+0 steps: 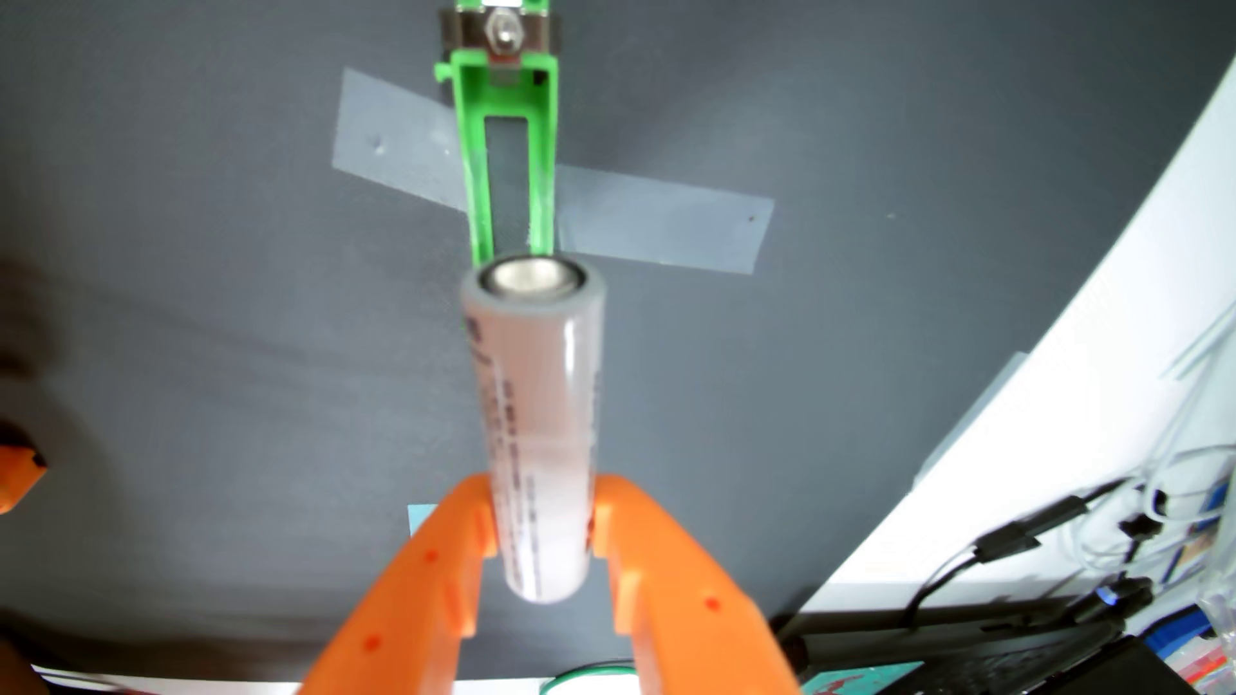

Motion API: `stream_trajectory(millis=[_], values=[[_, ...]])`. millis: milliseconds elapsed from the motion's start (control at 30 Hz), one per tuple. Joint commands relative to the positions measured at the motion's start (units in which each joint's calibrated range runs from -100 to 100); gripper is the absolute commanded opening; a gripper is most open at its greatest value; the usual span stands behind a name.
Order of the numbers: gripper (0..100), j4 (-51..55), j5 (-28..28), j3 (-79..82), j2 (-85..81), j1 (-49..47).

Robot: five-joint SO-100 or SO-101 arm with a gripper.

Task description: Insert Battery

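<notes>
Orange plastic fingers (461,568) of the robot arm's pincer (545,528) pinch a pale cylindrical battery (535,414) near its lower end, as seen in the wrist view. One finger presses the cell from the left and the other from the right, and the rounded bottom of the battery shows in the gap between them. The battery stands roughly lengthwise up the frame, its shiny metal end cap turned away from the pincer and toward a green battery holder (508,154). Small print runs along the cell's wrapper, too blurred to read. The holder lies on a dark grey bench (200,301), fixed there by a strip of translucent tape (669,220) that crosses under or over it at a slant; which of the two is hard to tell. Its long open slot shows the grey surface through the middle, and a metal contact (501,33) sits at its far end, by the top edge of the frame. The battery's upper end overlaps the near end of the holder in this view, though it appears held above it and not seated in the slot. To the right, a white surface (1070,401) borders the bench, with black cables (1003,541) lying in the lower right corner.
</notes>
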Motion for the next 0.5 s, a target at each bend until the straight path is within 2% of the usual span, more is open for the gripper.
stream_trajectory(millis=[0, 267, 467], values=[[2, -2.5, -0.5, 0.9, -1.9, 0.2], [2, -6.6, -2.5, 6.6, -1.9, -4.3], [2, -7.6, -2.5, 6.9, -1.8, -3.7]])
